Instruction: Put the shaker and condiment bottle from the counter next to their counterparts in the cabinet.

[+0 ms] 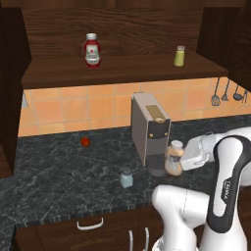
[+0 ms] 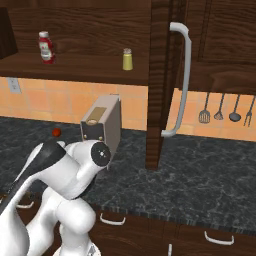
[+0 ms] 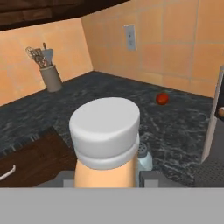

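**Two bottles, two shakers: one of each on the shelf**

Two bottles: the red sauce bottle [image 1: 91, 50] stands on the cabinet [image 1: 122, 71] shelf; the condiment bottle [image 1: 173, 158] is clamped in the gripper [image 1: 182, 159] beside the coffee machine [image 1: 149, 128]. Two shakers: the yellow-green shaker [image 1: 179, 56] on the shelf, well apart from the red bottle; the shaker [image 1: 126, 178] on the counter [image 1: 59, 171]. One small red fruit [image 1: 85, 141] lies near the tiled wall. The fingertips show on either side of the bottle below its white cap in the hand view. Counter is dark marbled stone; a utensil holder [image 3: 50, 76] stands in the corner.

arm [image 1: 230, 186]: glossy white rounded shells | dark joints | small grey lettering
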Controlling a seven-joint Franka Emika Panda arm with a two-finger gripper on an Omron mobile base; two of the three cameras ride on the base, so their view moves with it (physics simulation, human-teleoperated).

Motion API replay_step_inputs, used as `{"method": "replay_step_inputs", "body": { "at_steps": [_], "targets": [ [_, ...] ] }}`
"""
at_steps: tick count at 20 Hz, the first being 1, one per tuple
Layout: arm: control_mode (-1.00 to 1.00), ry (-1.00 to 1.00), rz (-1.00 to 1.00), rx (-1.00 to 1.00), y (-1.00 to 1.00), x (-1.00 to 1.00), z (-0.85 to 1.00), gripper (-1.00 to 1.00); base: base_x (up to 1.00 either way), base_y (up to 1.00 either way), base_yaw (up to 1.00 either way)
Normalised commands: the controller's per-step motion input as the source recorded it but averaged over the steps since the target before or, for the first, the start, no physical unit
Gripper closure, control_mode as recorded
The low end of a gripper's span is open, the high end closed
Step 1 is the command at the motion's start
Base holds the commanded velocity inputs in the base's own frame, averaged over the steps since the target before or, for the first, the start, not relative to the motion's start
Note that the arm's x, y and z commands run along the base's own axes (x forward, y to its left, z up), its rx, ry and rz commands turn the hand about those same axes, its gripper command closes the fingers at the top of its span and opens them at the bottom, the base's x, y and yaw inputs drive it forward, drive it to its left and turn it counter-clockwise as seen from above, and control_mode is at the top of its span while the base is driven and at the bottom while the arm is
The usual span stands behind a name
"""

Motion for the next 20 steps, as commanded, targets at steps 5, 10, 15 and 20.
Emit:
{"method": "replay_step_inputs", "body": {
  "at_steps": [5,10,15,20],
  "targets": [
    [-1.0,0.0,-0.15,-0.01,0.2,-0.08,0.83,1.0,0.0,0.0,0.0],
    [-1.0,-0.06,-0.17,0.0,0.41,-0.02,0.92,1.0,0.0,0.0,0.0],
    [-1.0,-0.09,-0.17,0.0,0.55,0.03,0.83,1.0,0.0,0.0,0.0],
    [-1.0,0.0,-0.13,0.0,0.17,0.26,0.78,1.0,0.0,0.0,0.0]
  ]
}}
